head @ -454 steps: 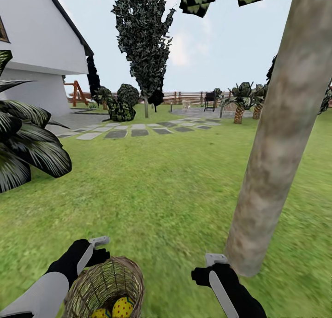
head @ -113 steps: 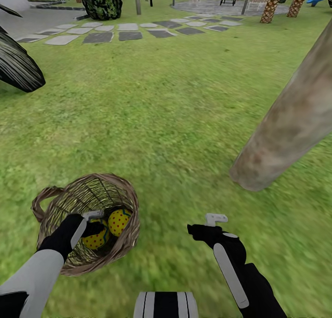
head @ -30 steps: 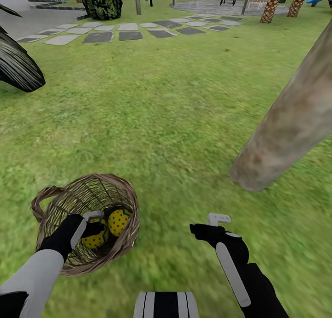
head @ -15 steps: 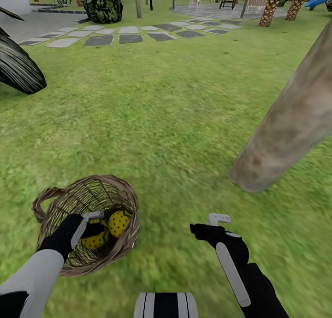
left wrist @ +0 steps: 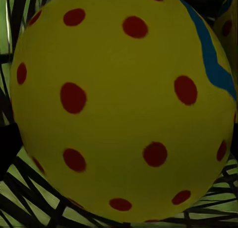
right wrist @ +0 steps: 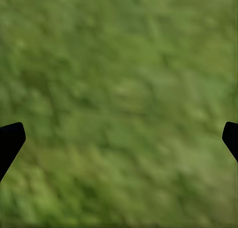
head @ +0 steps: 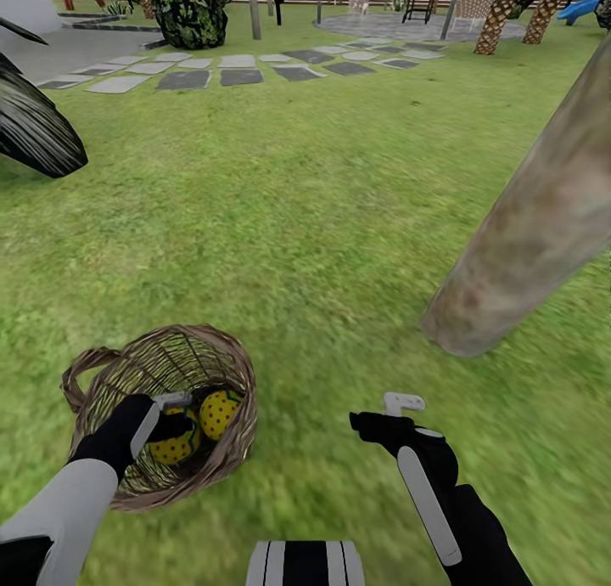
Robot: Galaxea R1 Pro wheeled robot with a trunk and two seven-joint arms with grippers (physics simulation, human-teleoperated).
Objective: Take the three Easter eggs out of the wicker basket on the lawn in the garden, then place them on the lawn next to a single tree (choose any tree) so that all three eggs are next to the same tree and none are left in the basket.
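Grass carries everything here: the lawn (head: 322,229) spreads wide, and near its close left part sits the wicker basket (head: 216,352), two Easter eggs (head: 219,409) visible inside; whether a third lies beneath them cannot be told. The left gripper (head: 174,412) is down in the basket against one egg (left wrist: 124,104), which looms large in the left wrist view, but whether its fingers are clamped on that egg cannot be told. Rightward, the right gripper (head: 399,409) hangs over bare grass, fingers spread apart and empty. Further right stands the tree (head: 526,238), its leaning trunk meeting the lawn close by. Judged step: grasping the first egg; next comes lifting it clear of the rim and carrying it toward the trunk's foot.
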